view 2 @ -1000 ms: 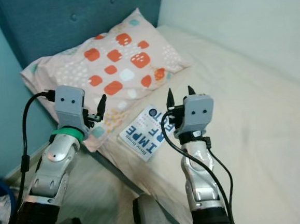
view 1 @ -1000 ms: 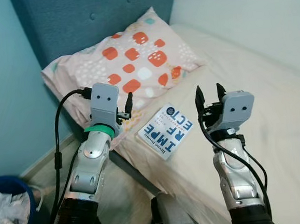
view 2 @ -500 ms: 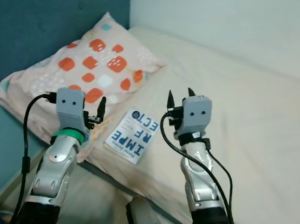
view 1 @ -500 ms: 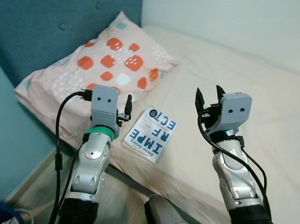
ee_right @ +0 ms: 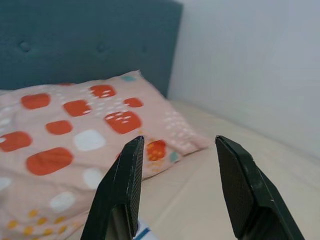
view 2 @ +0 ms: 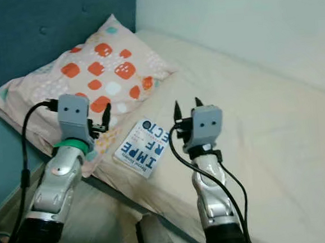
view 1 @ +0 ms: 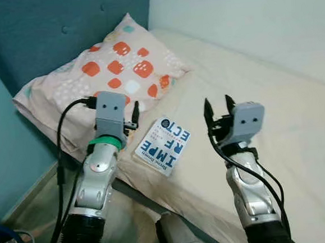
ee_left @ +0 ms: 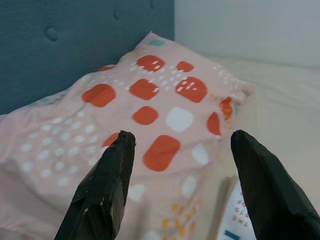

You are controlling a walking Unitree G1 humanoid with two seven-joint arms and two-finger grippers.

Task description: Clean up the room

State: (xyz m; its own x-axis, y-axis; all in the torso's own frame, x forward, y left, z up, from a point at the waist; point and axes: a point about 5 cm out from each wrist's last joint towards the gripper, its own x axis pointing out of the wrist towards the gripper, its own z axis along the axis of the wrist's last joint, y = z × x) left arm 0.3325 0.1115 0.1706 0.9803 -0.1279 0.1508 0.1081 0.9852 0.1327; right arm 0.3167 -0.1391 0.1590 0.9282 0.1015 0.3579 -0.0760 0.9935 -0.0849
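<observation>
A blue and white book point(view 1: 163, 145) lies flat on the cream bed point(view 1: 274, 107) near its edge, just below a pink pillow point(view 1: 108, 75) with orange patches. My left gripper point(view 1: 134, 114) is raised over the pillow's near corner, left of the book; in the left wrist view it is open point(ee_left: 180, 140) and empty, facing the pillow point(ee_left: 150, 90), with the book's corner point(ee_left: 240, 215) at one side. My right gripper point(view 1: 217, 107) hovers open over the mattress to the right of the book. The right wrist view looks between the open fingers point(ee_right: 125, 185) at the pillow point(ee_right: 75, 135).
A teal padded headboard point(view 1: 59, 28) stands behind the pillow, with a teal wall to its left and a white wall point(view 1: 244, 19) along the bed's far side. Bare floor point(view 1: 39, 204) runs beside the bed. A blue bin's rim point(view 1: 2, 232) shows at the bottom left corner.
The view has swung right, so the pillow, book and bin slid left in the picture. My right gripper has shifted a little left, closer to the book. Both grippers stay open.
</observation>
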